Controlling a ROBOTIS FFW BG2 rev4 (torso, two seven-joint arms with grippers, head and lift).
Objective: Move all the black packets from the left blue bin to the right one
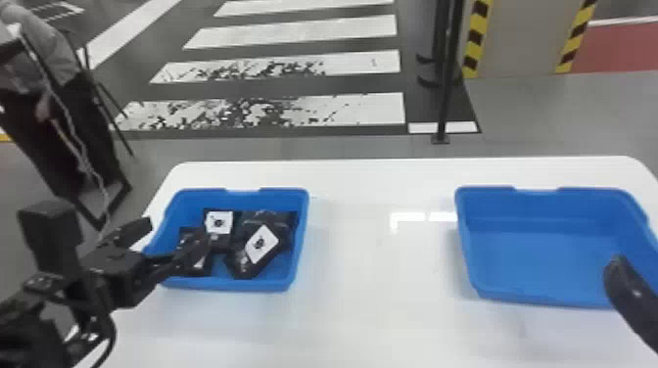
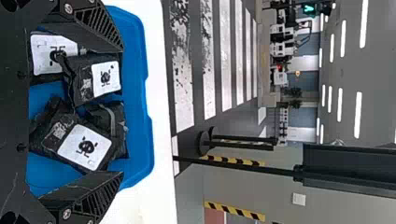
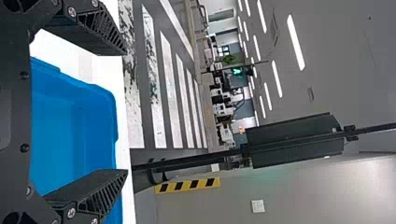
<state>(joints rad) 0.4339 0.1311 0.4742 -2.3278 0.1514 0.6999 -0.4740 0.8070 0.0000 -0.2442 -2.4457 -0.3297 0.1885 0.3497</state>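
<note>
From where I stand, this looks like an indoor test hall or lab: crosswalk stripes (image 1: pixel 293 34) across the grey floor (image 1: pixel 342 148), hazard markings (image 1: pixel 471 54), a glowing green signal (image 3: pixel 237 71), ceiling strip lights (image 2: pixel 358 114).

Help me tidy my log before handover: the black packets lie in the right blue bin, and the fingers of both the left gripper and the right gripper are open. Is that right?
Not quite: the black packets lie in the left blue bin, as the head view shows. The fingers of both the left gripper and the right gripper are open.
</note>
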